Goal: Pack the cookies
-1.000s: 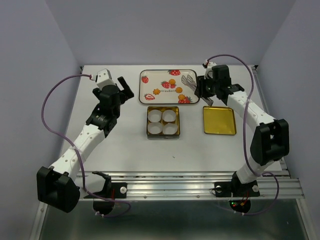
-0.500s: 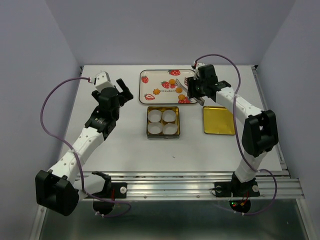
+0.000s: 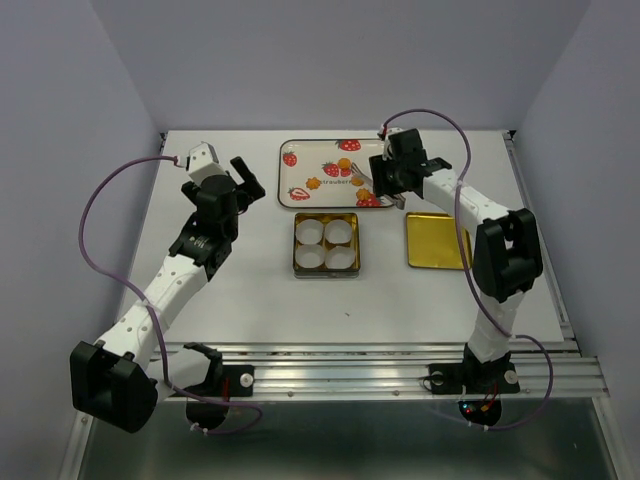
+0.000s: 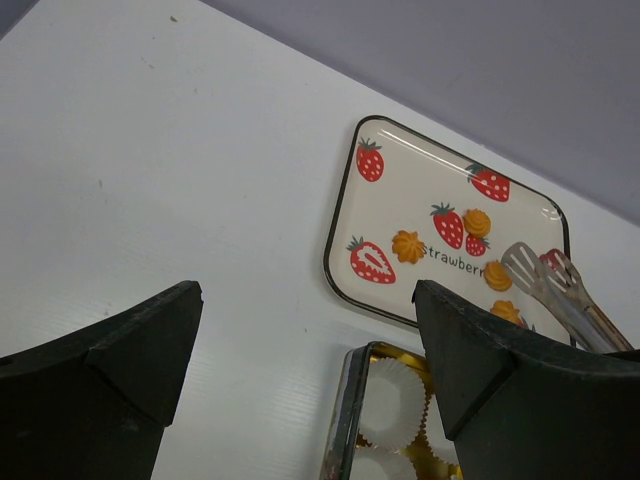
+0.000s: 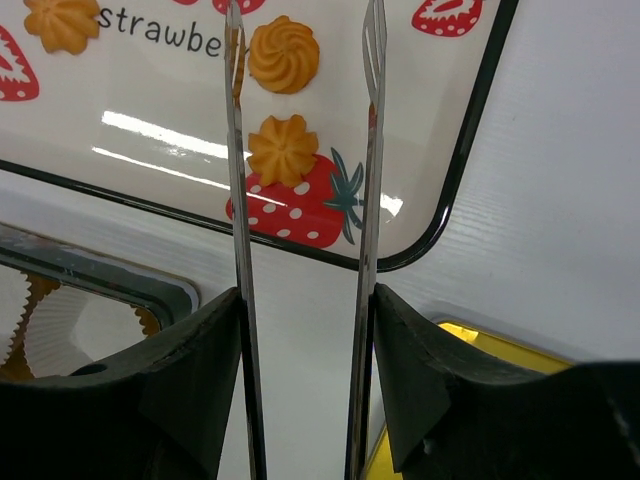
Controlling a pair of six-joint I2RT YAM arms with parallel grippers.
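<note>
the right gripper (image 5: pixel 305 300) clamps tongs (image 5: pixel 371 150) whose arms stand apart over the near right corner of the tray (image 3: pixel 310 160), with two cookies (image 5: pixel 283 149) showing between them in the wrist view. all four cookies lie on the tray, behind the tin (image 3: pixel 326 274) of paper cups (image 3: pixel 312 232). the left gripper (image 4: pixel 305 295) hangs wide open left of the tray.

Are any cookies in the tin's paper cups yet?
No: the four paper cups show empty white; all four cookies lie on the strawberry tray.

White segmented arms (image 3: pixel 165 285) with black joints and jaws trail looping purple cables (image 3: pixel 84 225).
</note>
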